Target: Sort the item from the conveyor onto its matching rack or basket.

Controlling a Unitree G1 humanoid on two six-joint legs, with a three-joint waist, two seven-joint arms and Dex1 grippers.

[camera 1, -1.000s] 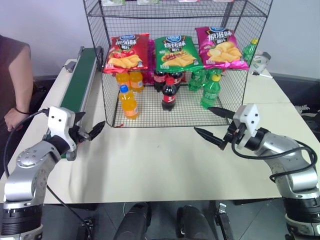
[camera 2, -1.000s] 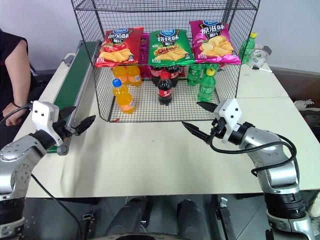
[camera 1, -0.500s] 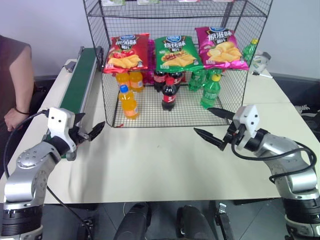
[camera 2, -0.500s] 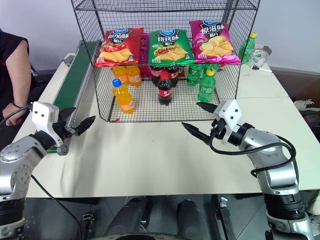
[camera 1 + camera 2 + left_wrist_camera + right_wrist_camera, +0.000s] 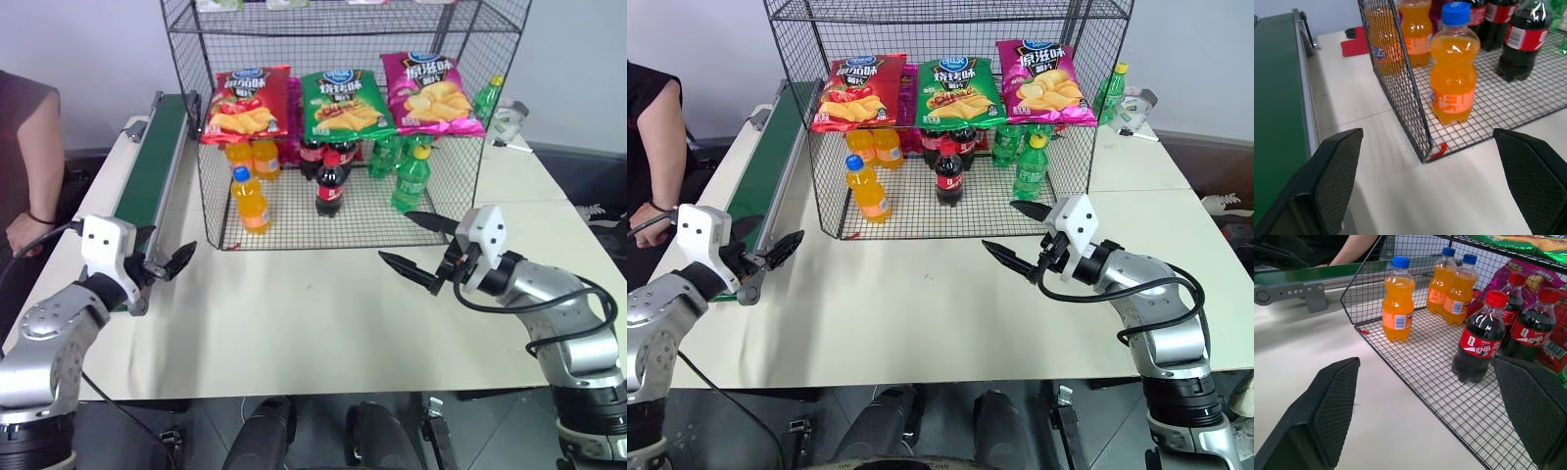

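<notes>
1. The orange soda bottle with the blue cap stands upright on the bottom tier of the wire rack, near that tier's front left corner, clear of both grippers.
2. Two more orange bottles sit behind it towards the back of the same tier, close together.
3. Middle of the tier: a cola bottle with a red cap stands forward, more cola behind it.
4. Right side of the tier: a green soda bottle with a yellow cap, other green ones behind.
5. Above the drinks, three crisp bags lean along the next tier: red, green and pink.
6. The conveyor runs along the table's left edge beside the rack, its green belt bare as far as we can see it.
7. The left gripper hovers over the table near the conveyor's front end, fingers spread wide, holding nothing.
8. The right gripper hangs in front of the rack's front right corner, its fingers wide apart too and empty.
9. A person's arm shows at the far left, beyond the conveyor.
10. One more green bottle stands outside the rack, on the table towards its back right corner.
</notes>
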